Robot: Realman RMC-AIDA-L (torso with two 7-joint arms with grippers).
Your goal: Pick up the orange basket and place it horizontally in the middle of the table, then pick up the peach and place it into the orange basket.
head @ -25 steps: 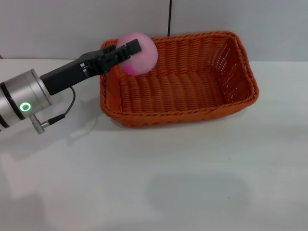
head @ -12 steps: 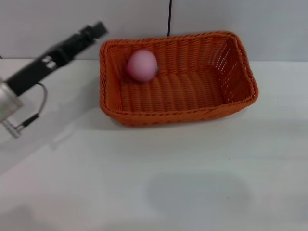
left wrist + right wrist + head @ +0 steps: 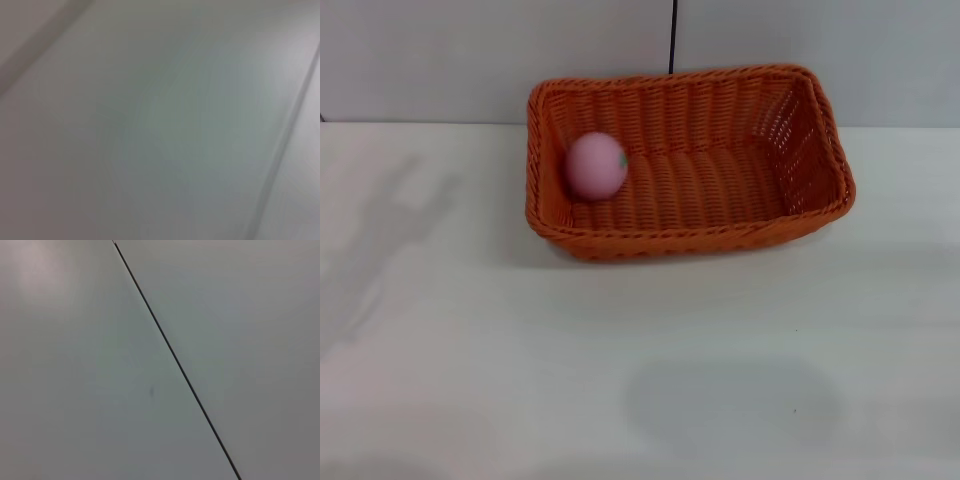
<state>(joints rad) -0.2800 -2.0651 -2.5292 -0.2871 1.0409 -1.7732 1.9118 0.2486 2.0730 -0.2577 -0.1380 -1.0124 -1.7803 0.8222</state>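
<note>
Item 1, near field: worktop (image 3: 640,380), white and bare across the front, with a faint grey patch of shade toward the right of centre and a softer shadow on my left side. No arm or jaws show over it from the head camera.

Item 2, far field: orange basket (image 3: 690,160), standing upright at the back of the worktop near the wall, its long axis running left to right across my view, open side up. It sits a little to the rear of the true middle.

Item 3, inside the basket: peach (image 3: 596,166), lying on the woven floor at the left end, close against the left wall, a small dark stem mark on its right side.

Item 4, jaws: neither the left nor the right pair appears in any view, so I cannot say whether they are released or clenched. Both wrist cameras show only plain grey surface, one crossed by a thin dark seam.

Item 5, bearing: I cannot fix how the peach lies from either pair of jaws. I judge the placement done, and no further grasp looks called for.
</note>
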